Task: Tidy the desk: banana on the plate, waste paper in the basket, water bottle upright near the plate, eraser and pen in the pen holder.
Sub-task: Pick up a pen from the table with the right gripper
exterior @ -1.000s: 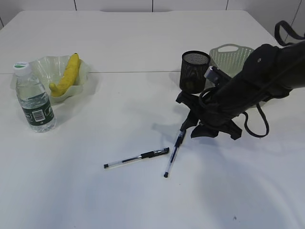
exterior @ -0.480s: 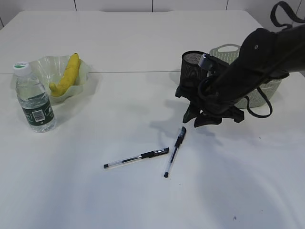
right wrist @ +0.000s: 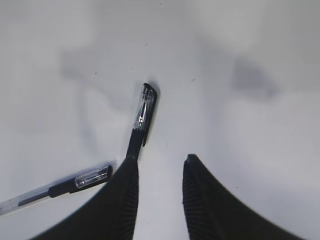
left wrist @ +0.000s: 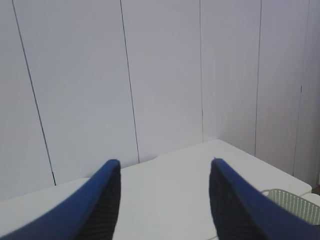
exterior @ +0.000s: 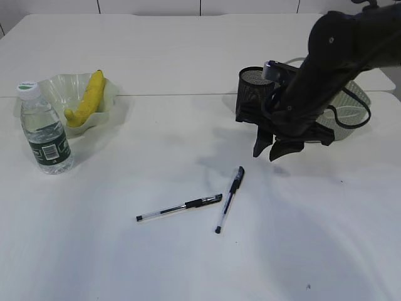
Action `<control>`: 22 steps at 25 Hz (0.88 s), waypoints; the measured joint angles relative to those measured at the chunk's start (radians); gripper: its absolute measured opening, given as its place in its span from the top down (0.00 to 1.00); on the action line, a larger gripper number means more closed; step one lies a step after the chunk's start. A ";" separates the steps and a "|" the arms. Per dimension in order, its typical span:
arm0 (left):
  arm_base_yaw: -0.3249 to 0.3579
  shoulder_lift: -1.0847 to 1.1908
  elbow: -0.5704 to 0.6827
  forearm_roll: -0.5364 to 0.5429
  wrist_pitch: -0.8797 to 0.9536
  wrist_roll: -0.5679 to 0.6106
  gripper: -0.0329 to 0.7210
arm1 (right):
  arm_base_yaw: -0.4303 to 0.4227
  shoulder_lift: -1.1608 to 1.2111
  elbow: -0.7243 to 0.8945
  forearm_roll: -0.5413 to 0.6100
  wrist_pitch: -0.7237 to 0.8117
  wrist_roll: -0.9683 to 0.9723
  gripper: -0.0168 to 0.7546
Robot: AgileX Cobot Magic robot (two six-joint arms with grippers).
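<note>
Two black pens lie on the white table: one [exterior: 229,199] below the right gripper, also in the right wrist view [right wrist: 142,119], and one [exterior: 180,208] left of it, also in that view [right wrist: 60,187]. My right gripper [exterior: 269,150] hangs open and empty above the table, right of the pens; its jaws show apart in its wrist view [right wrist: 160,160]. The black mesh pen holder [exterior: 252,94] stands behind it. The banana [exterior: 88,99] lies on the pale plate [exterior: 59,84], the water bottle [exterior: 44,130] upright beside it. The basket [exterior: 348,100] is partly hidden by the arm. My left gripper [left wrist: 165,162] is open, facing the wall. No eraser or waste paper shows.
The right arm's dark body crosses in front of the basket and pen holder. The table's far edge runs along the back, with a seam across the middle.
My right gripper has risen and moved up and to the right toward the pen holder.
</note>
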 joint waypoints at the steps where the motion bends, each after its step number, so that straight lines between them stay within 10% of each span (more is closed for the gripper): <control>1: 0.000 0.000 0.000 0.000 0.000 0.000 0.43 | 0.010 0.002 -0.017 -0.035 0.017 0.027 0.68; 22: -0.060 0.000 0.000 0.007 0.000 0.000 0.43 | 0.116 0.233 -0.314 -0.167 0.294 0.297 0.68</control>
